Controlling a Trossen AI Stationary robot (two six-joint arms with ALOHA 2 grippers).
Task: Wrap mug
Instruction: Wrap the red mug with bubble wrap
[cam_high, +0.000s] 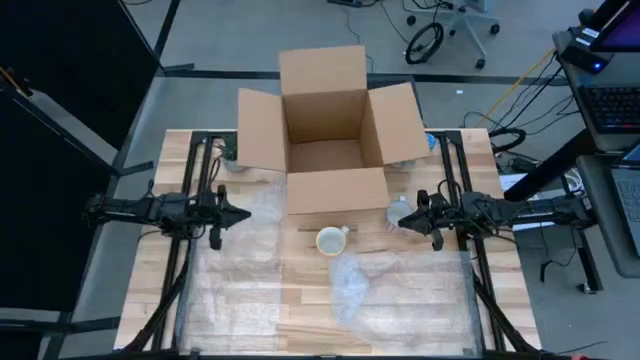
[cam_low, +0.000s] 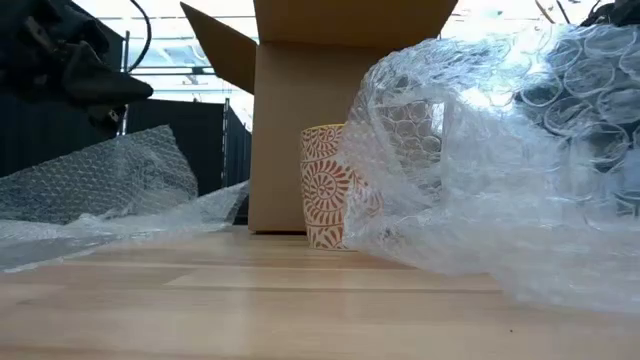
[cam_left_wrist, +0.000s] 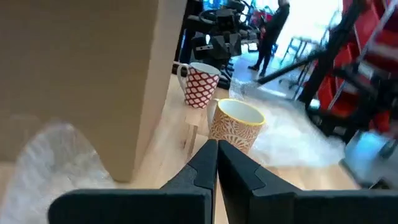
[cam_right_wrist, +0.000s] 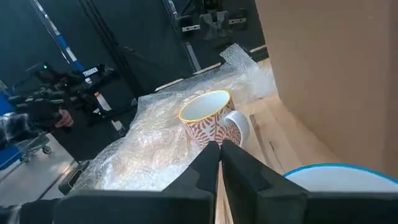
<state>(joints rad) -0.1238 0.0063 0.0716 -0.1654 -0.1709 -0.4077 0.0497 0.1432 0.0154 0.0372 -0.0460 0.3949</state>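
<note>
Nearest my low camera, a crumpled bubble-wrap sheet (cam_low: 500, 150) lay heaped on the wooden desk (cam_low: 250, 300), half covering the mug (cam_low: 325, 185) just behind it. From above, I saw that mug (cam_high: 332, 240) standing upright on the bare desk (cam_high: 250, 310), close in front of the open cardboard box (cam_high: 330, 135), handle toward my right arm, with the wrap bunched just on the near side of it. My left pincer (cam_high: 240, 214) hovered at the left of the box, fingers (cam_left_wrist: 205, 165) pressed together and holding nothing. My right pincer (cam_high: 405, 222) hung on the opposite side, likewise closed and empty, its fingers (cam_right_wrist: 208, 162) pointed at the mug (cam_right_wrist: 208, 118). Beyond, a second, red-checked mug (cam_left_wrist: 199, 84) stood beside the box wall.
</note>
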